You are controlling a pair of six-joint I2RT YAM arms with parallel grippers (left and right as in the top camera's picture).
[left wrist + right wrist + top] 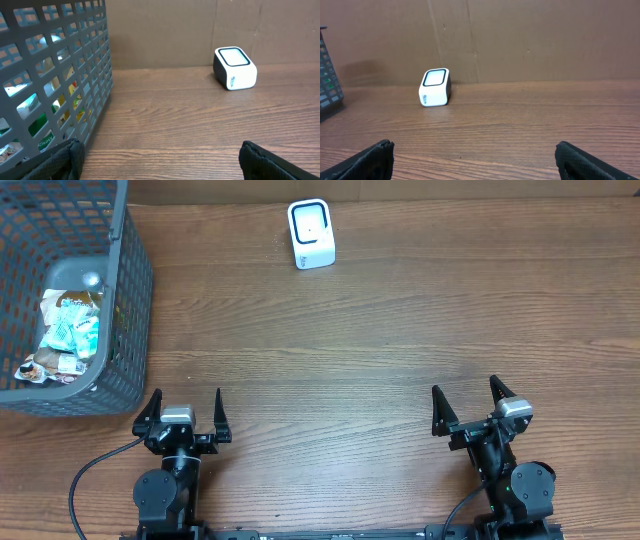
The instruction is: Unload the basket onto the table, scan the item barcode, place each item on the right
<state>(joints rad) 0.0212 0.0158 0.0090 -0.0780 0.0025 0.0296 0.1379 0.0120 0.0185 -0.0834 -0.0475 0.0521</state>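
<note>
While left gripper (186,396) and right gripper (465,387) stand spread wide and empty, the scanner (311,234) sits well ahead, between them. Basket (135,290) of packets (68,330): just ahead-left of left gripper.

The table (340,350) was brown wood with a fine, streaky grain, smooth and of a low satin sheen. The basket (135,290) was dark grey plastic lattice, matt. The packets (70,330) inside it looked like thin, crinkled film, shiny where the light caught them. The scanner (311,234) had a glossy white plastic shell, a black rim and a smooth pale window on top. Behind the table stood brown cardboard (520,40), matt and creased. The left gripper (187,395) and right gripper (465,384) had black matt fingers with a slightly rough, grainy surface. A cable (90,475) was black and smooth.
</note>
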